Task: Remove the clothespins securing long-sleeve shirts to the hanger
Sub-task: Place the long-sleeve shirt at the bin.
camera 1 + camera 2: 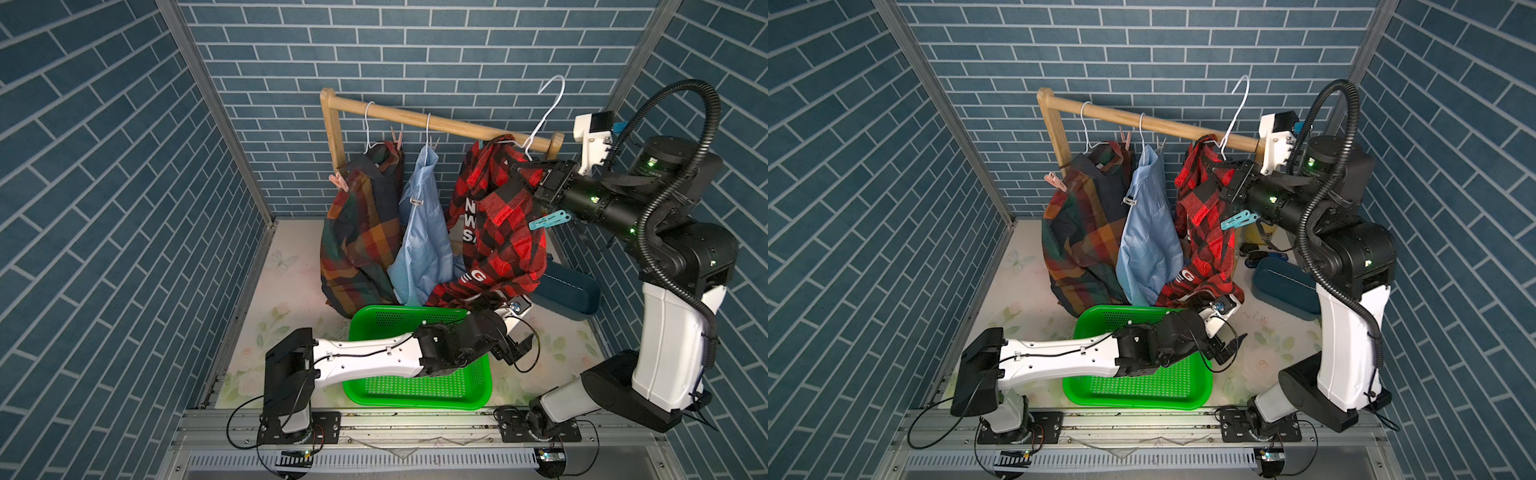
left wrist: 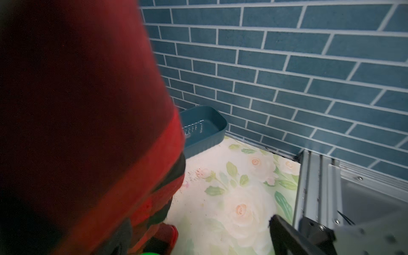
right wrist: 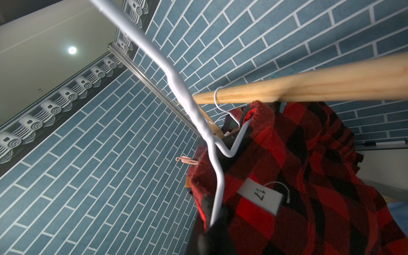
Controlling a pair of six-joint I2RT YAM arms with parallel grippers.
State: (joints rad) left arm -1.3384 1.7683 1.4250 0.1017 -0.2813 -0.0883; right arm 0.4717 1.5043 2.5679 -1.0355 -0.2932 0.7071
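Observation:
Three long-sleeve shirts hang at the wooden rail (image 1: 436,122): dark plaid (image 1: 361,232), light blue (image 1: 424,241), red-and-black check (image 1: 498,232). My right gripper (image 1: 515,168) is shut on the check shirt's white wire hanger (image 3: 217,192) at the collar, and its hook (image 1: 555,89) stands above the rail. A teal clothespin (image 1: 549,220) grips that shirt's shoulder. Pink clothespins (image 1: 338,181) (image 1: 397,139) sit on the plaid shirt and pale ones (image 1: 415,201) on the blue one. My left gripper (image 1: 515,351) is open and empty, low by the check shirt's hem; one of its fingers (image 2: 284,236) shows.
A green perforated basket (image 1: 415,399) lies under my left forearm at the front. A dark blue tray (image 1: 569,291) stands against the right wall, to the right of the check shirt. A yellow object (image 1: 1252,232) sits behind my right arm. Brick-pattern walls close in three sides.

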